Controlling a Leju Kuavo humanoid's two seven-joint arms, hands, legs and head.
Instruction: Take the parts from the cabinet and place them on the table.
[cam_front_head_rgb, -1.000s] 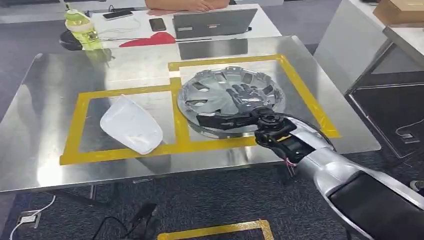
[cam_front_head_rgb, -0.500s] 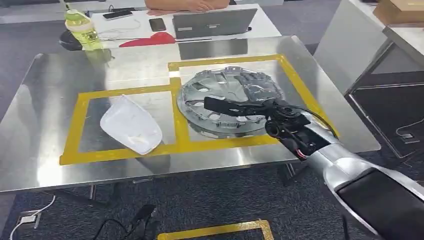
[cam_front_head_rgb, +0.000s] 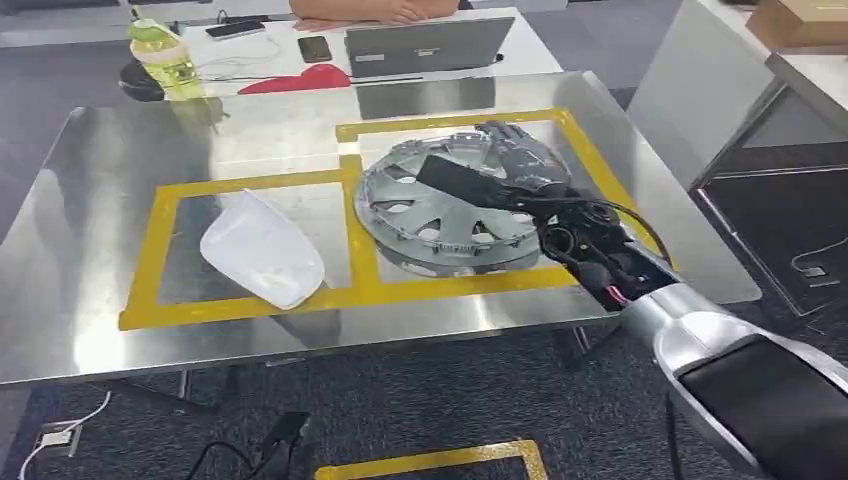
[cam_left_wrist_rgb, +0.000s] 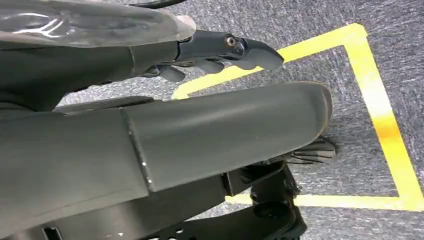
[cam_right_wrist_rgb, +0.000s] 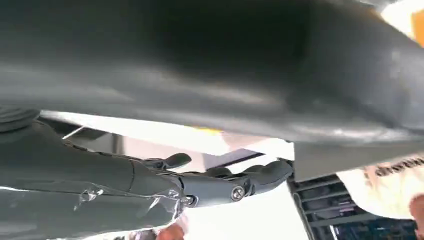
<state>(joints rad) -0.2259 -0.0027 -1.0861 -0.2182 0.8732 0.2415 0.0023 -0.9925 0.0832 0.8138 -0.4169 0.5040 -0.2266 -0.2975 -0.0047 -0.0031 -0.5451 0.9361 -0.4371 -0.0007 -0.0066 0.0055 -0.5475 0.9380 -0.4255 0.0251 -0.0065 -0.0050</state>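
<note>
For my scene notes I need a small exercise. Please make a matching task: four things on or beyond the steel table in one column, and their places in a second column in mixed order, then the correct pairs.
Things:
1. hubcap
2. white cover
3. green bottle
4. laptop

Places:
A. far left, beyond the steel table
B. inside the left yellow tape frame
C. inside the right yellow tape frame, under the right hand
D. on the white desk beyond the steel table

Pairs: 1-C, 2-B, 3-A, 4-D

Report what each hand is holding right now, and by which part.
Nothing is held. The right hand hovers open above the far edge of the wheel cover, which lies on the table. The left hand hangs over the floor, holding nothing.
</note>
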